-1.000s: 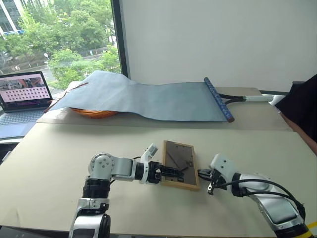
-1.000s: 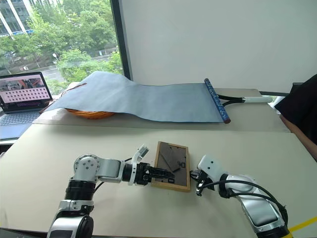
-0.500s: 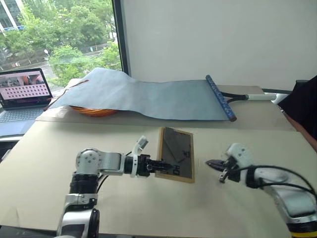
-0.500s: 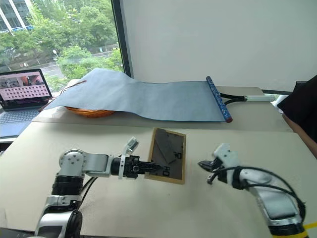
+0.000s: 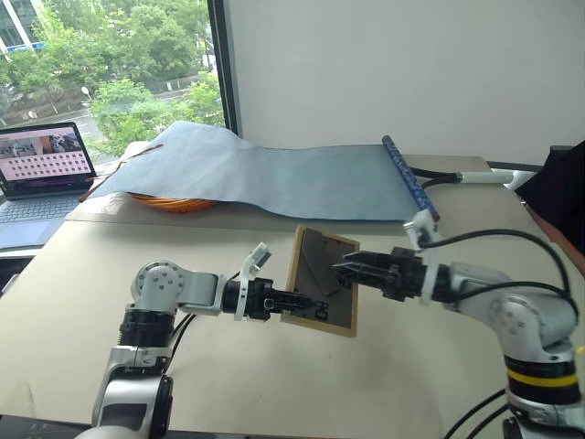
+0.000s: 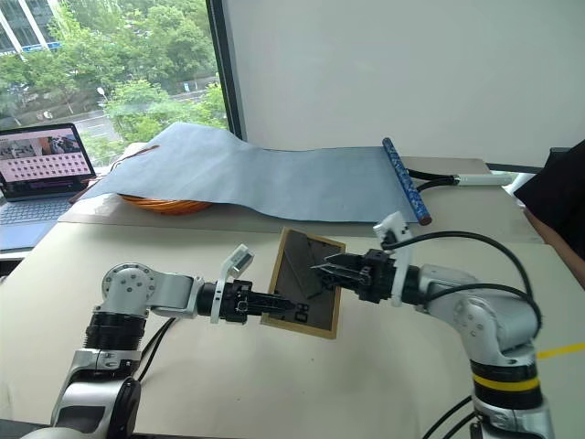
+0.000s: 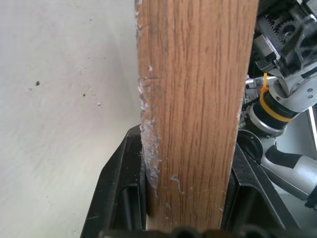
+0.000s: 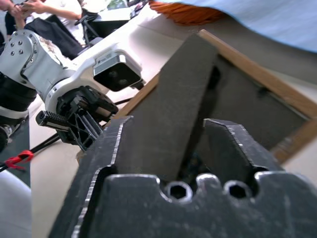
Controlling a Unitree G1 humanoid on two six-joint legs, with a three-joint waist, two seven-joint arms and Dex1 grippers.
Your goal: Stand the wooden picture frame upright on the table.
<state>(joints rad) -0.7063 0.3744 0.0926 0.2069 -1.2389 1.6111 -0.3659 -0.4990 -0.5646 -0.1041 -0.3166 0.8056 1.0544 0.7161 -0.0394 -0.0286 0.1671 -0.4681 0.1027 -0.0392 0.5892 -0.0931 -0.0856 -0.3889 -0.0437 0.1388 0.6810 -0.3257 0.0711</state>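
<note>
Small light-wood picture frame (image 5: 322, 282) with dark back panel tilts off the pale beige worktop (image 5: 274, 384), its edge clamped by the left pincer (image 5: 294, 300). At the frame's back, the right pincer (image 5: 343, 269), parted, straddles the fold-out stand (image 8: 171, 124); pulling it out likely comes next.

A wide pale beige table (image 5: 137, 384) is seen, plain and matte. Along its far edge a blue-grey cloth (image 5: 274, 178) is spread, draped at the left end over a coil of orange cable (image 5: 174, 204) and finished at the right end by a dark blue rod (image 5: 409, 176). Beyond the rod a racket handle (image 5: 475, 177) is laid on the surface. At the far left corner an open laptop (image 5: 41, 169) is placed. The near half is left to bare tabletop.
</note>
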